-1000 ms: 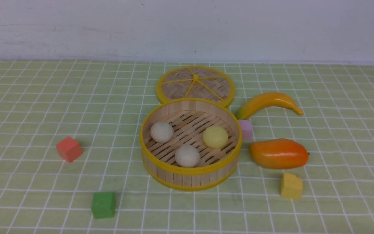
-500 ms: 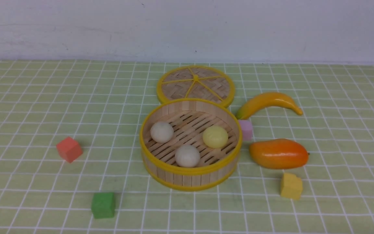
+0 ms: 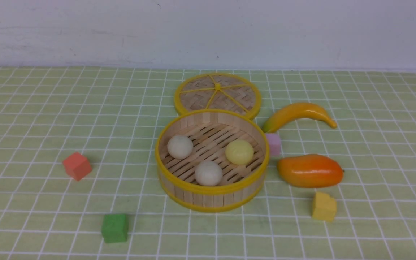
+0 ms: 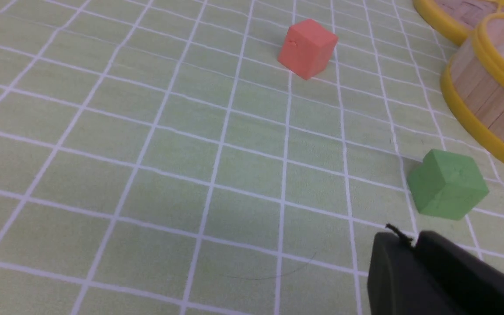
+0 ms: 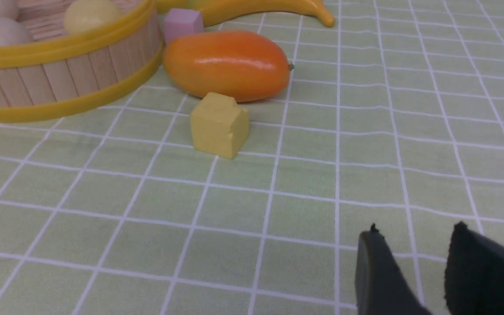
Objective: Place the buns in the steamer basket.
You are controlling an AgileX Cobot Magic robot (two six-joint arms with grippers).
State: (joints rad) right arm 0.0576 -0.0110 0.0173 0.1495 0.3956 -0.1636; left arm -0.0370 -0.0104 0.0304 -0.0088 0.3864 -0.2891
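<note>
The steamer basket (image 3: 211, 189) stands mid-table with all three buns inside it: two off-white ones (image 3: 180, 146) (image 3: 208, 173) and a pale yellow one (image 3: 239, 152). Neither gripper shows in the front view. In the left wrist view my left gripper (image 4: 414, 240) hangs low over the cloth near the green cube (image 4: 448, 183), jaws together with nothing between them, well away from the basket wall (image 4: 488, 87). In the right wrist view my right gripper (image 5: 414, 229) is open and empty over bare cloth, short of the yellow cube (image 5: 219, 124) and the basket (image 5: 59, 74).
The woven lid (image 3: 217, 94) lies flat behind the basket. A banana (image 3: 298, 112), a pink cube (image 3: 273, 143), a mango (image 3: 310, 170) and a yellow cube (image 3: 324, 206) lie to the basket's right. A red cube (image 3: 77, 165) and a green cube (image 3: 114, 227) lie to its left.
</note>
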